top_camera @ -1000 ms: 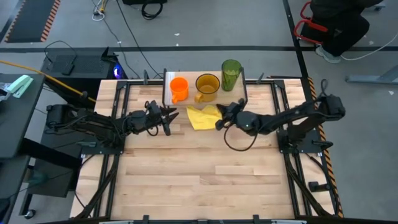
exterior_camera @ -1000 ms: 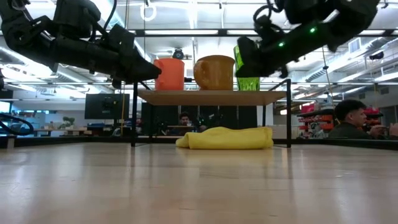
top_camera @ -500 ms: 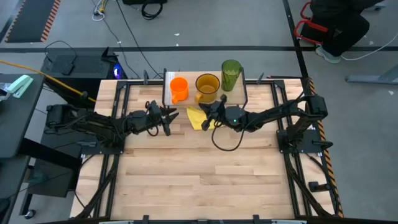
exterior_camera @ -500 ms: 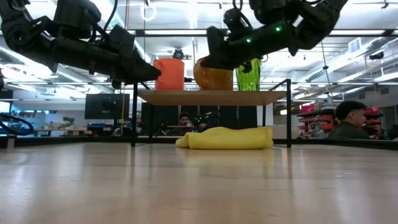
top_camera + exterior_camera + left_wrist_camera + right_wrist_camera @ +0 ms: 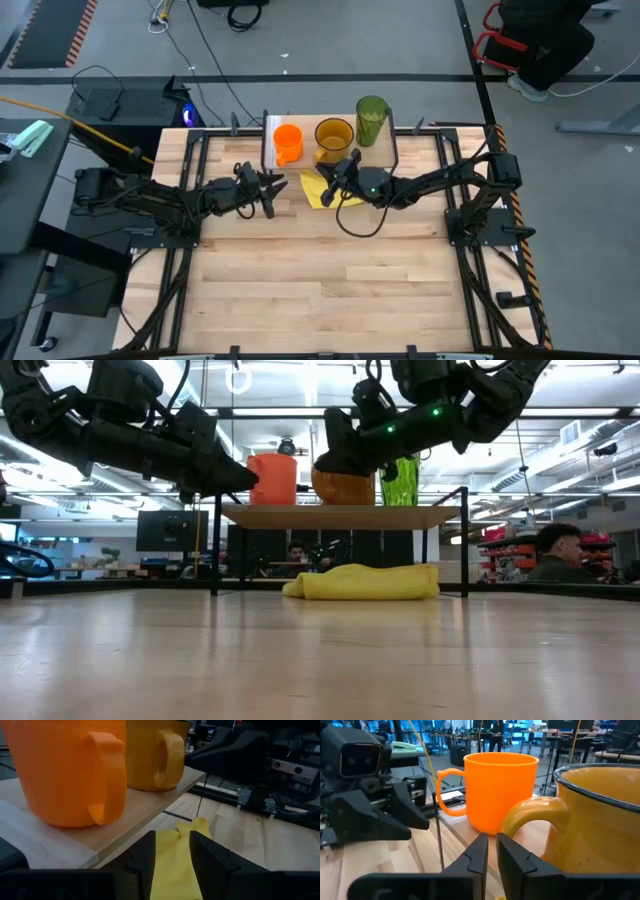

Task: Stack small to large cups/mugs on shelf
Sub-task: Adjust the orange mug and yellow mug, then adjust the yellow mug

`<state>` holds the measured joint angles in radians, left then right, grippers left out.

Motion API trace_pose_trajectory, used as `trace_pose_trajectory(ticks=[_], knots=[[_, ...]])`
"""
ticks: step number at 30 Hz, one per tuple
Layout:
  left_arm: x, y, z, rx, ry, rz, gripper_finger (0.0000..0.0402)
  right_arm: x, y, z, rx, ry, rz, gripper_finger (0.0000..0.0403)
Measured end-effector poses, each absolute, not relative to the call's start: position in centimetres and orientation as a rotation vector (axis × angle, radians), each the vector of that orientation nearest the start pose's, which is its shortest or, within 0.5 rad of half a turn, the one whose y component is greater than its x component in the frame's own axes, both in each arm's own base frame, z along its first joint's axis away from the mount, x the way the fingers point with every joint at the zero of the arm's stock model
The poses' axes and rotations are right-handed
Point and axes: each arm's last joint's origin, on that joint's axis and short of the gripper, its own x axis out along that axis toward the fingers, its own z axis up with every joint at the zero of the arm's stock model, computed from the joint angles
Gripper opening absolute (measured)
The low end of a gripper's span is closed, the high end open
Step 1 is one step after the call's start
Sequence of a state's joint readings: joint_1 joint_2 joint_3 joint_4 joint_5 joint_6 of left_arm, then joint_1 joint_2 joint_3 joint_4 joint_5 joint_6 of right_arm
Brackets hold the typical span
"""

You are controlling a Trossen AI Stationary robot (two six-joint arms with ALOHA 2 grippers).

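Three cups stand on their bases in a row on the shelf (image 5: 392, 152), a low wooden rack at the table's far edge. They are a small orange mug (image 5: 288, 140), a wider amber mug (image 5: 334, 135) and a tall green tumbler (image 5: 372, 118). My left gripper (image 5: 272, 190) hovers in front of the shelf's left end, slightly open, facing the orange mug (image 5: 65, 770). My right gripper (image 5: 335, 172) hovers in front of the amber mug's handle (image 5: 530, 815), fingers together. A yellow cloth (image 5: 322, 190) lies under the shelf's front edge.
A black cable (image 5: 360, 222) loops from the right arm over the tabletop. The shelf's thin black legs (image 5: 215, 550) stand on either side of the cloth (image 5: 365, 582). Bare slatted tabletop (image 5: 320, 290) stretches toward the near edge. People sit beyond the table (image 5: 560, 550).
My right gripper has swept toward the table's left along the shelf's front, from before the green tumbler to before the amber mug. The left arm, the cups and the cloth have stayed where they were.
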<state>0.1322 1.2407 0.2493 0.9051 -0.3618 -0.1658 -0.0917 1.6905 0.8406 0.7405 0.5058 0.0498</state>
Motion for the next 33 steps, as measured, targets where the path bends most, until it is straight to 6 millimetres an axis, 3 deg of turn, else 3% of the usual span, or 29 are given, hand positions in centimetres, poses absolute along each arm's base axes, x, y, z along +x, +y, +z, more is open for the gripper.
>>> trace_pose_trajectory(ticks=[15,33], knots=[[21.0,3.8,17.3,-0.151,0.046,0.5,0.0125,34.6,-5.8,21.1,0.096,0.069,-0.639,0.0021],[21.0,3.8,17.3,-0.147,0.046,0.5,0.0129,34.7,-5.1,21.1,0.07,0.085,-0.617,0.0003]])
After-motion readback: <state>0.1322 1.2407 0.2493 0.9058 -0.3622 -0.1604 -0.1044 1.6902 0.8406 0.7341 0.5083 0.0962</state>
